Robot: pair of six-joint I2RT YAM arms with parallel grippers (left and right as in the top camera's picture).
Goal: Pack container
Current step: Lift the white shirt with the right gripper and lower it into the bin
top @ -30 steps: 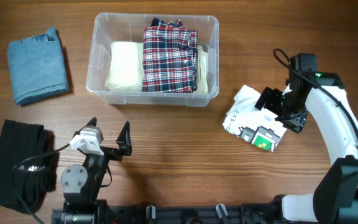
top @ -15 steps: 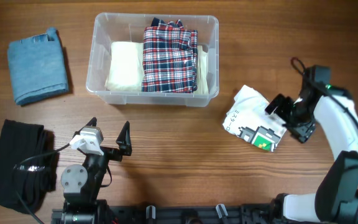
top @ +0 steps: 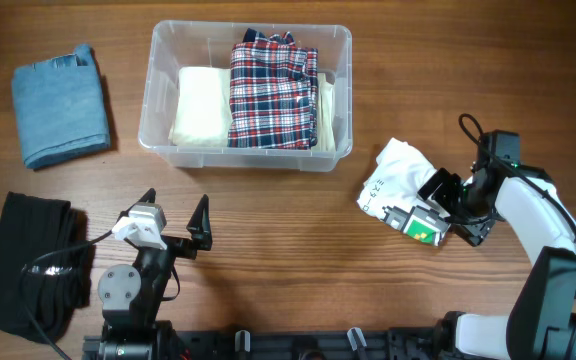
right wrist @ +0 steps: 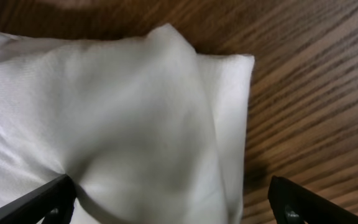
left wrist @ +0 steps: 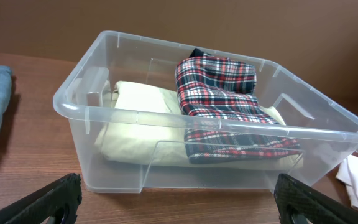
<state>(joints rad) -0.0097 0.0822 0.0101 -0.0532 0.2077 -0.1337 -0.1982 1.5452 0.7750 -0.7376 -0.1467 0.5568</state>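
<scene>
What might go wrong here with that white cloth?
The open right tool straddles a loose fold of the white garment; it may pinch one layer, so the garment unfolds when lifted. The container already holds a plaid shirt and cream cloth, so it could snag on the rim.

The right arm (top: 530, 203) has white links, black joints and a looping black cable. The left arm (top: 124, 290) is black, with a round grey joint and a black-fingered left hand (top: 176, 199).
</scene>
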